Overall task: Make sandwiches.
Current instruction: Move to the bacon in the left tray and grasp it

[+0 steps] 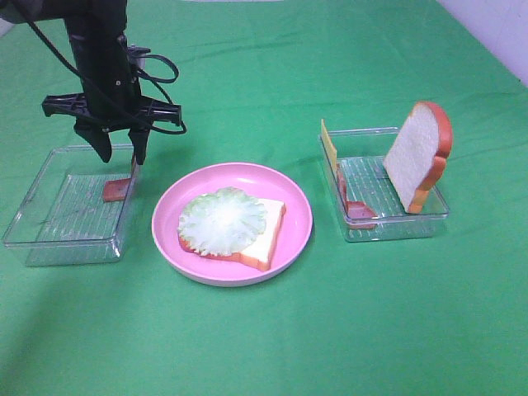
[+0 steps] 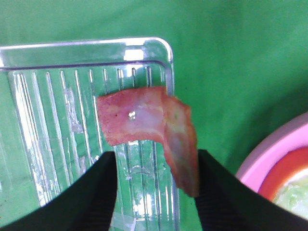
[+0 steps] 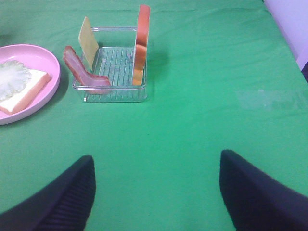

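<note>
On the pink plate (image 1: 169,239) lies a white bread slice (image 1: 268,238) topped with pale green lettuce (image 1: 221,219). A pinkish-red bacon strip (image 2: 144,118) leans over the right wall of the left clear tray (image 1: 49,239). My left gripper (image 1: 121,157) hangs over it with its fingers apart on either side. One end of the strip touches one finger (image 2: 216,192). My right gripper (image 3: 156,192) stands open above bare green cloth with nothing in it, and it is out of the high view.
The right clear tray (image 1: 396,227) holds an upright bread slice (image 1: 421,157), a pale yellow cheese slice (image 1: 328,147) leaning on its left wall, and another bacon strip (image 1: 356,208). Green cloth covers the table.
</note>
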